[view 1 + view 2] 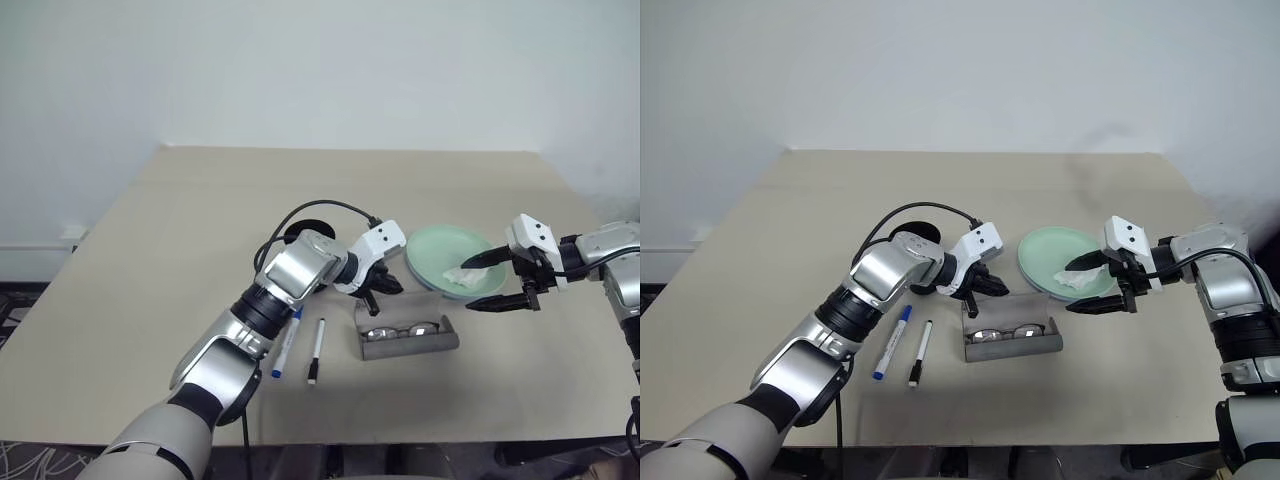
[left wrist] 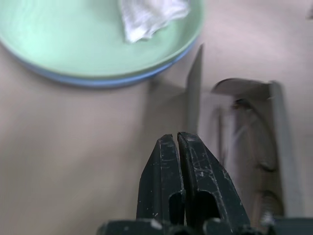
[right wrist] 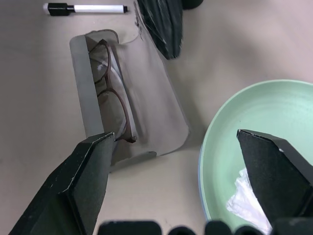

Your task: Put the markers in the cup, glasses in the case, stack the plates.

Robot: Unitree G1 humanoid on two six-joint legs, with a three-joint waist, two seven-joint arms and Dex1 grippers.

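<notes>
Your left gripper [image 2: 177, 147] has its two black fingers pressed together with nothing between them, and it hangs just above the raised lid edge of the grey glasses case [image 1: 408, 340]. That case lies open on the table [image 1: 150, 250], lid tipped up toward the far side, and the reddish-brown glasses [image 3: 111, 90] already rest inside it, lenses side by side along its length.

Your right gripper [image 1: 500, 282] stands with its fingers spread wide and empty, one finger over the near rim of the plates and the other over the bare table between the plates and the case. In its wrist view the case sits beyond one finger and the green plate beyond the other.

The pale mint green plate [image 1: 437, 250] lies on top of the light blue plate [image 2: 98, 81], whose rim peeks out beneath it, so you can see they are stacked. A crumpled white tissue [image 1: 463, 273] lies in the green plate near its front rim.

To the left of the case, the blue-capped marker [image 1: 892, 343] and the black-capped marker [image 1: 920, 353] lie flat on the table, nearly parallel and just beside each other, blue one on the outer side. The black cup [image 1: 305, 229] stands behind your left forearm, mostly hidden by it, close behind the far end of the blue marker.
</notes>
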